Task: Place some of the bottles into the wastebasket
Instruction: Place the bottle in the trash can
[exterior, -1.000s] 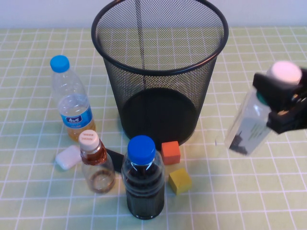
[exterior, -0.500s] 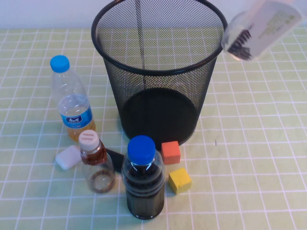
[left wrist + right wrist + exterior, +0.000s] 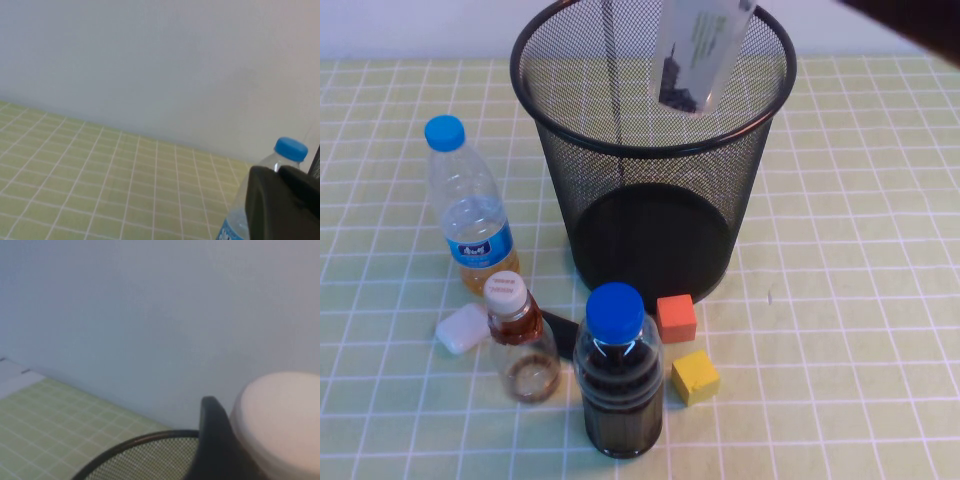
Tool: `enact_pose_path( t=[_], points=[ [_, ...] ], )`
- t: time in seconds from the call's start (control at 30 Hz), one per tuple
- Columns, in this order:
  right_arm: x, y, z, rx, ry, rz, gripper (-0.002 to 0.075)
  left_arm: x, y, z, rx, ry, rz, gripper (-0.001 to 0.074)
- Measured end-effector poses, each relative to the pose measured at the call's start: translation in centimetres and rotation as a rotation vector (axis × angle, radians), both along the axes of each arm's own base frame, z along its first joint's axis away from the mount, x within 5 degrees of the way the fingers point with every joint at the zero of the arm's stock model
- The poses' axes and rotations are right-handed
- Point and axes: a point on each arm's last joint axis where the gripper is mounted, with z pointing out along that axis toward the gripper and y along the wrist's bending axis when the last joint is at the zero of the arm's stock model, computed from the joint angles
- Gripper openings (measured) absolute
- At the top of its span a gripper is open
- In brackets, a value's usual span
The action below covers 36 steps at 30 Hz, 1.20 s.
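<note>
The clear bottle with the green-and-white label (image 3: 698,48) hangs upright over the open mouth of the black wire-mesh wastebasket (image 3: 650,145), its top cut off by the high view's upper edge. My right gripper (image 3: 260,440) is shut on this bottle just under its white cap (image 3: 280,425), above the wastebasket rim (image 3: 135,445). The small cream-capped bottle of amber liquid (image 3: 520,340) stands in front of the wastebasket on the left. My left gripper (image 3: 276,172) is shut and empty, low beside the tall blue-capped bottle (image 3: 290,150); it is out of the high view.
The tall blue-capped bottle (image 3: 468,215) stands left of the wastebasket. The fat blue-capped bottle of dark liquid (image 3: 618,375) stands in front, with an orange cube (image 3: 676,317), a yellow cube (image 3: 695,376), a white block (image 3: 462,328) and a flat black piece (image 3: 560,328).
My right gripper lifted the labelled bottle from low at the right of the wastebasket, up and leftward, until it now hangs over the wastebasket's mouth. Nothing else moved.
</note>
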Motion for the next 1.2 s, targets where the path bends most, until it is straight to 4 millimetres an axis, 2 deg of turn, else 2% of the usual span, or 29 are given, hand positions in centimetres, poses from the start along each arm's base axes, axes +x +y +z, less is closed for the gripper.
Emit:
enact_pose_path(
  t=[0.07,0.2,0.37,0.43,0.5,0.7,0.77,0.87,0.97,1.03,1.2],
  points=[
    [1.3,0.9,-1.3,-0.024,0.024,-0.001,0.0344,0.0,0.1,-0.3,0.0,0.031,0.008,0.0001],
    [4.1,2.9,-5.2,-0.094,0.099,0.0,0.0344,0.0,0.2,-0.7,0.001,0.075,0.018,0.0001],
    [6.5,4.6,-9.9,-0.157,0.186,0.0,0.0344,0.0,0.2,-0.8,0.001,0.091,0.022,0.0001],
    [7.1,5.0,-11.2,-0.174,0.21,0.001,0.0344,0.0,0.2,-0.9,-0.004,0.094,0.022,0.0001],
    [7.3,5.1,-11.5,-0.176,0.213,0.0,0.0344,0.0,0.2,-0.9,-0.015,0.104,0.023,0.0001],
    [7.3,5.1,-11.4,-0.166,0.205,-0.001,0.0345,0.4,0.2,-1.4,0.002,0.163,0.025,0.0029],
    [7.2,5.0,-11.2,-0.166,0.202,0.0,0.0365,0.8,0.2,-1.7,-0.006,0.203,0.023,0.0069],
    [6.9,4.8,-10.5,-0.157,0.189,0.0,0.0388,1.7,0.1,-2.0,-0.031,0.264,0.02,0.0169],
    [6.1,4.3,-8.9,-0.136,0.159,-0.001,0.0397,2.6,-0.3,-1.7,-0.022,0.315,-0.013,0.0286],
    [5.4,3.8,-7.5,-0.119,0.136,-0.001,0.0399,3.3,-0.8,-1.1,0.008,0.331,-0.056,0.0337],
    [2.9,2.1,-3.8,-0.101,0.094,0.002,0.04,5.0,-2.8,0.6,0.097,0.351,-0.212,0.0371]
  ],
)
